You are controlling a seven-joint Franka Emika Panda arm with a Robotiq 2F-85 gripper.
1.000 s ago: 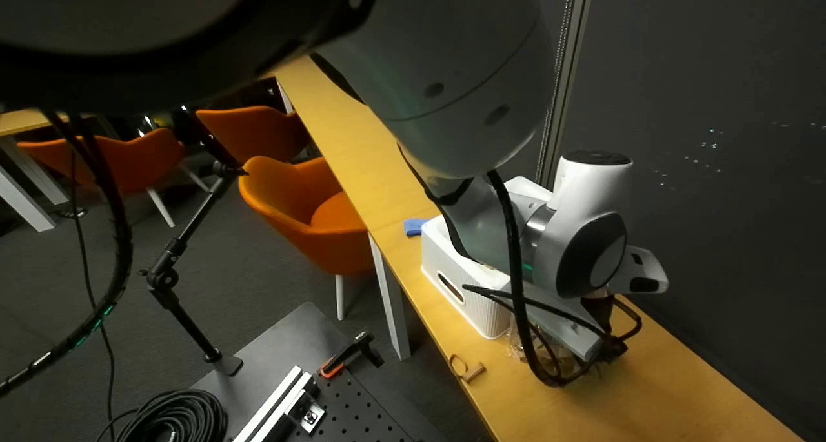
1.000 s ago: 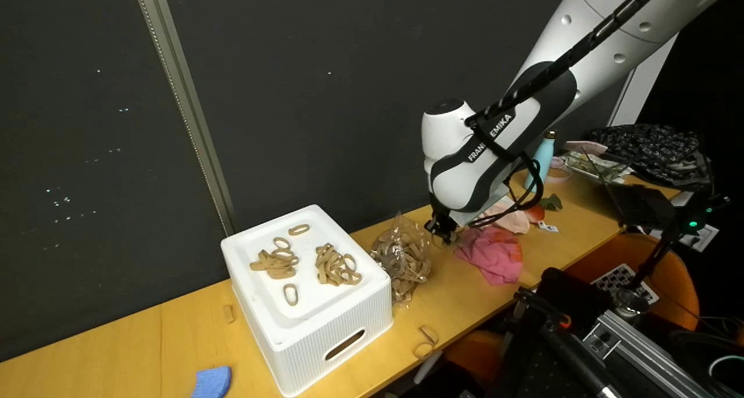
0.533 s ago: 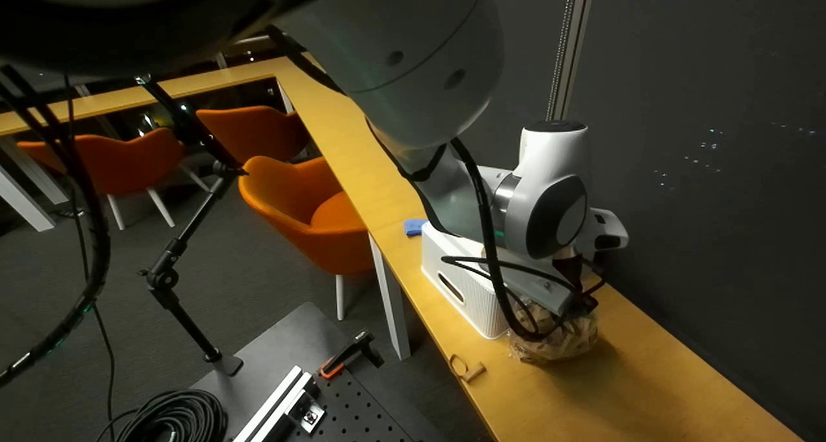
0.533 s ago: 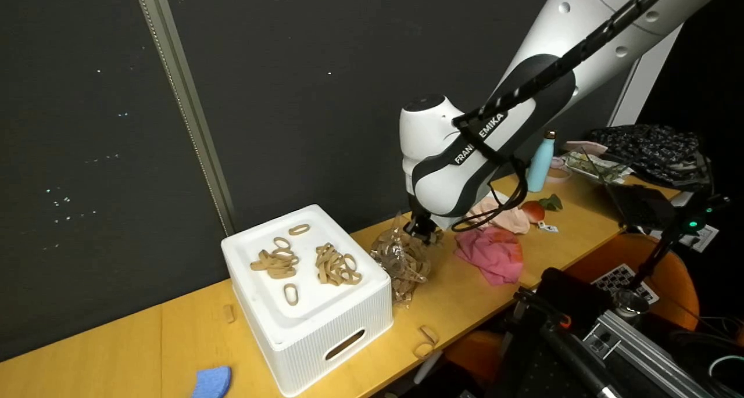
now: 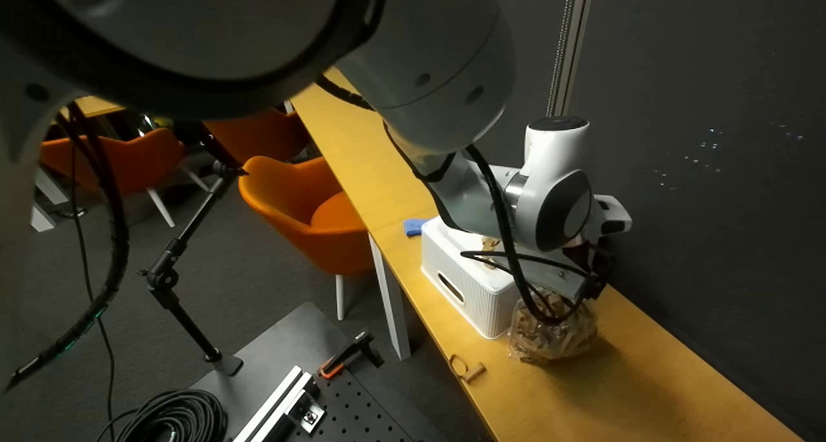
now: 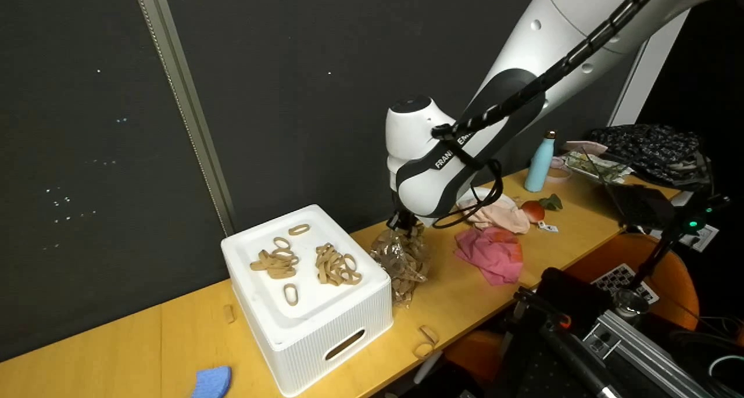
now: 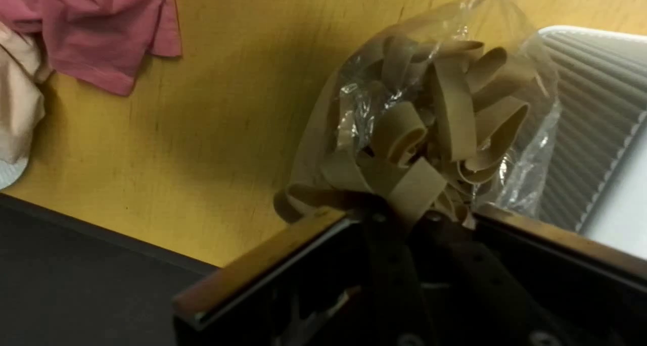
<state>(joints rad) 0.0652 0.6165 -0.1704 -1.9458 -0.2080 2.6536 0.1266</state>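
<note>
Tan bands (image 7: pixel 415 188), pinched in the tool (image 7: pixel 407 220), shifted toward white box (image 6: pixel 305 351), above clear bag (image 6: pixel 401 261)

You're seeing pink cloth (image 6: pixel 493 255) lying on table (image 6: pixel 462 296), peach cloth (image 6: pixel 507 215) bunching just beside it. Turquoise bottle (image 6: pixel 540 165) standing upright near dark patterned fabric (image 6: pixel 645 153). You're finding blue pad (image 6: pixel 211 382) lying well apart from cloths, orange chair (image 5: pixel 308 219) standing beside table.

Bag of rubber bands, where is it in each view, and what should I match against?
An exterior view: bag, below and right of centre.
An exterior view: bag, below and slightly right of centre.
Wrist view: bag, above and right of centre.
Shared landmark: white box, beside it.
</note>
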